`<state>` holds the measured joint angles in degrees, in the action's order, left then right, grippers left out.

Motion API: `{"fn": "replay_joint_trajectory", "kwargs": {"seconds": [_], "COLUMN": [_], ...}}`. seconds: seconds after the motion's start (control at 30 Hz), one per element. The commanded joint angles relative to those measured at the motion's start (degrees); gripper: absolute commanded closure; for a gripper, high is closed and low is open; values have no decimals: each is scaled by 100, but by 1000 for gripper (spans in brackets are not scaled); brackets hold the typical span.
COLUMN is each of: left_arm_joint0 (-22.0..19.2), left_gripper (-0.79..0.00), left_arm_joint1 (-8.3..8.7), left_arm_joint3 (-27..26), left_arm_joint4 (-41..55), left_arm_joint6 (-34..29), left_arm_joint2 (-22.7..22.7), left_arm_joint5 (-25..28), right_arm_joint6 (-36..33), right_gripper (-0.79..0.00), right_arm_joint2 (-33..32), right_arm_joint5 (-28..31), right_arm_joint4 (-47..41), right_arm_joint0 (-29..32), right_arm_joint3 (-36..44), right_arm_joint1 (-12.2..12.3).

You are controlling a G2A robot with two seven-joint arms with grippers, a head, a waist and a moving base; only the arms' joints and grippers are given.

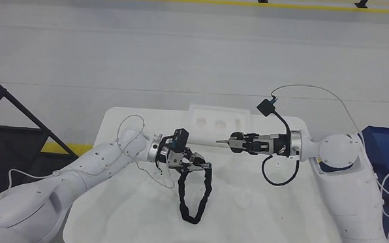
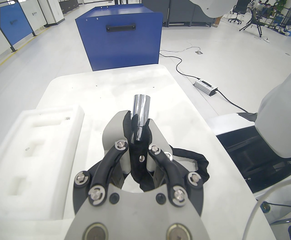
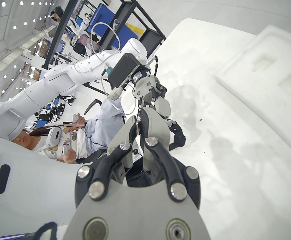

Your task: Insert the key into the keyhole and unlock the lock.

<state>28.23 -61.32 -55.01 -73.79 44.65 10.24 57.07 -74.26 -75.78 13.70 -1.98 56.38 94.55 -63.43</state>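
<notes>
My left gripper (image 2: 139, 123) is shut on the lock, a chrome cylinder (image 2: 141, 109) that sticks out past its fingertips. The lock's black sleeved chain (image 1: 194, 200) hangs in a loop down to the white table (image 1: 275, 210). In the top view the left gripper (image 1: 194, 164) is held above the table's middle. My right gripper (image 1: 231, 142) faces it from the right, shut on the key (image 1: 221, 142), a thin silver shaft pointing toward the lock. A short gap separates key tip and lock. In the right wrist view the key (image 3: 138, 123) is a sliver between the shut fingers, with the left gripper (image 3: 156, 100) beyond.
A white foam tray (image 1: 221, 119) with rectangular recesses lies at the table's far edge, just behind both grippers. A blue cabinet (image 2: 120, 36) stands on the floor past the table's right end. Cables and a power brick (image 2: 205, 86) lie on the floor.
</notes>
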Motion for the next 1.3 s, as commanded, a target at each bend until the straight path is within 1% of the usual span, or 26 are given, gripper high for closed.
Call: {"fn": "replay_joint_trajectory", "kwargs": {"seconds": [0.0,0.07,0.1,0.13,0.17,0.2,0.37,0.57,0.73,0.87,1.0,1.1,1.27], "left_arm_joint0": [61,106,131,164,191,208,288,417,528,620,721,790,874], "left_gripper": [0,0,0,0,-37,0,0,0,0,0,0,0,0], "left_arm_joint1": [4,11,15,18,20,23,70,222,336,431,507,542,617], "left_arm_joint3": [-41,-90,-98,-101,-109,-121,-208,-265,-292,-318,-333,-331,-323], "left_arm_joint4": [100,177,213,279,330,347,329,177,43,-22,-52,-19,4], "left_arm_joint6": [-243,-406,-479,-534,-587,-646,-750,-426,-380,-381,-418,-467,-492], "left_arm_joint2": [72,148,186,226,267,304,544,879,1116,1313,1466,1532,1647], "left_arm_joint5": [-13,6,13,27,38,44,-36,11,-5,61,93,93,93], "right_arm_joint6": [144,189,212,226,241,268,221,54,75,21,-43,-161,-507], "right_gripper": [0,0,-379,-508,-348,0,0,0,0,0,0,0,0], "right_arm_joint2": [10,-12,-26,-36,-43,-55,-102,-239,-263,-167,0,188,697], "right_arm_joint5": [-40,-104,-144,-168,-179,-171,-179,-293,-465,-658,-718,-632,-104], "right_arm_joint4": [104,148,161,176,177,164,300,545,827,1389,1676,1949,2236], "right_arm_joint0": [66,98,109,115,121,125,103,120,171,129,91,45,-8], "right_arm_joint3": [69,100,100,103,105,104,112,300,308,251,220,209,260], "right_arm_joint1": [12,31,40,48,56,62,115,200,251,295,316,330,333]}}
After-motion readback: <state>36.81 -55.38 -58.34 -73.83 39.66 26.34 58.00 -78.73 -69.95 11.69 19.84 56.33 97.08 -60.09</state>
